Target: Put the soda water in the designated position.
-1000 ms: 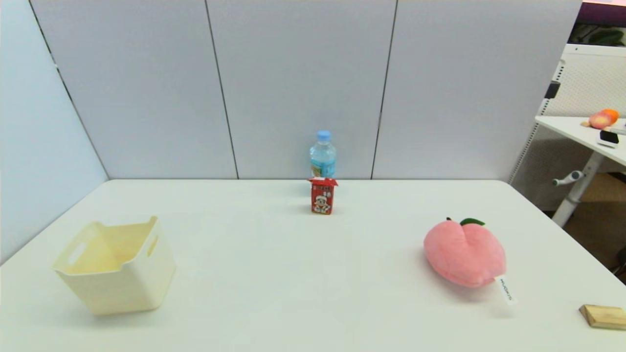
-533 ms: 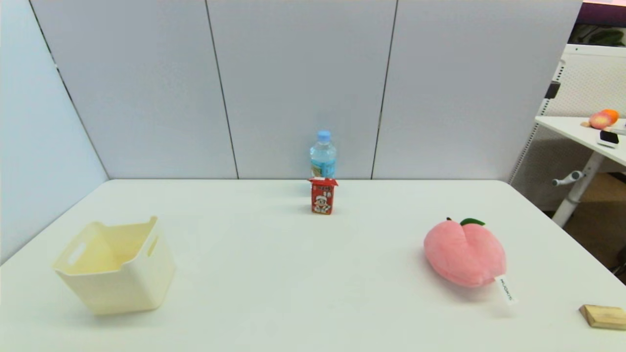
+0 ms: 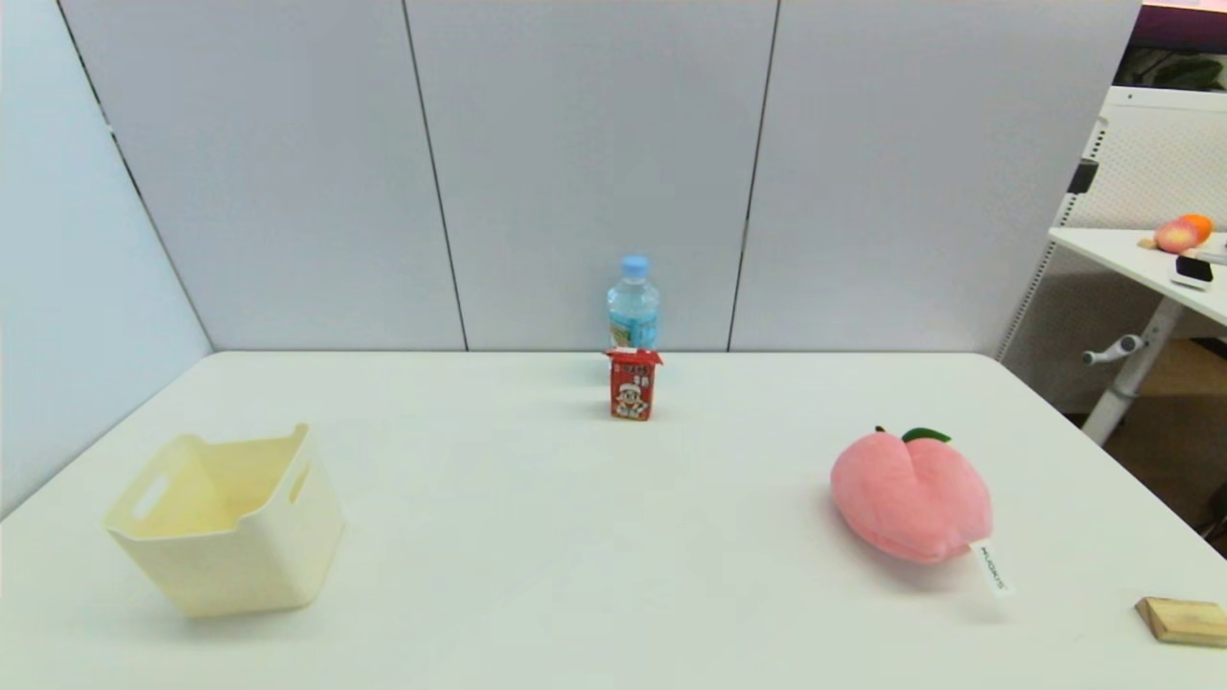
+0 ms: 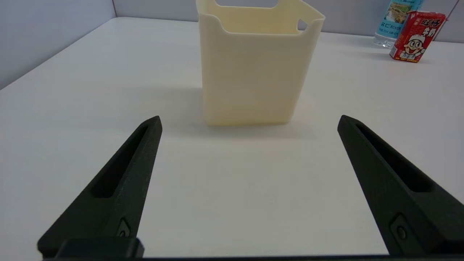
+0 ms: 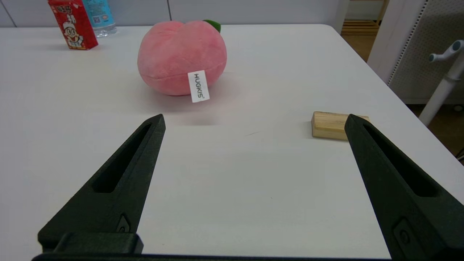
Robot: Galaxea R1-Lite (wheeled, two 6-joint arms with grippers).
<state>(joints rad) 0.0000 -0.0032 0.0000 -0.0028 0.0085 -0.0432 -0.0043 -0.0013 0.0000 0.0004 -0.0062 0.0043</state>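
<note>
The soda water [image 3: 633,305] is a clear bottle with a light blue cap, upright at the table's far edge by the wall panels, directly behind a small red drink carton [image 3: 633,384]. Its lower part also shows in the left wrist view [image 4: 397,16] and the right wrist view [image 5: 99,16]. My left gripper [image 4: 250,121] is open, low over the near left of the table, facing the cream bin [image 4: 253,65]. My right gripper [image 5: 253,119] is open over the near right, well short of the bottle. Neither arm shows in the head view. The designated position bears no mark on the white tabletop.
A cream plastic bin [image 3: 225,522] stands at the near left. A pink plush peach [image 3: 909,496] lies at the right, and a small wooden block [image 3: 1184,619] sits near the right front corner. Wall panels close off the back and left sides.
</note>
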